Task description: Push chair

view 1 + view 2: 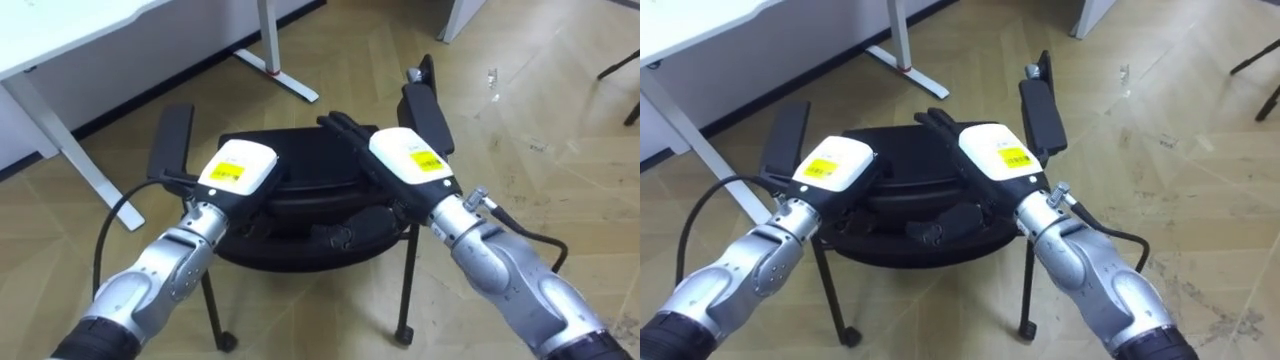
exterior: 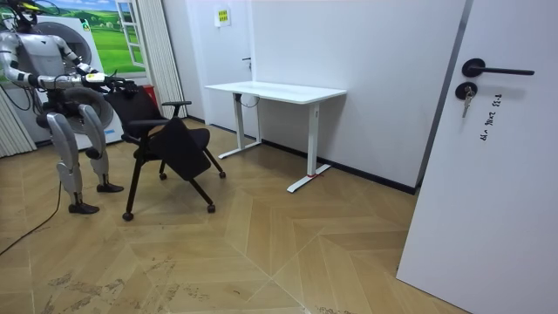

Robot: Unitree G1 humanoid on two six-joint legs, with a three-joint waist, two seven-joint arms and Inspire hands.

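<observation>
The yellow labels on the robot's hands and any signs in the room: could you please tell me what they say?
On the left hand, a yellow label: dark print, too small to read.
On the right hand, a yellow label: dark print, too small to read.
On the wall, a yellow sign: too small to read.
On the white door, dark marks: illegible.

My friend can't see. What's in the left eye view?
The robot's left hand and right hand rest on the back of a black chair, seen from above. It stands on a wooden floor, with a white desk ahead on the left.
</observation>
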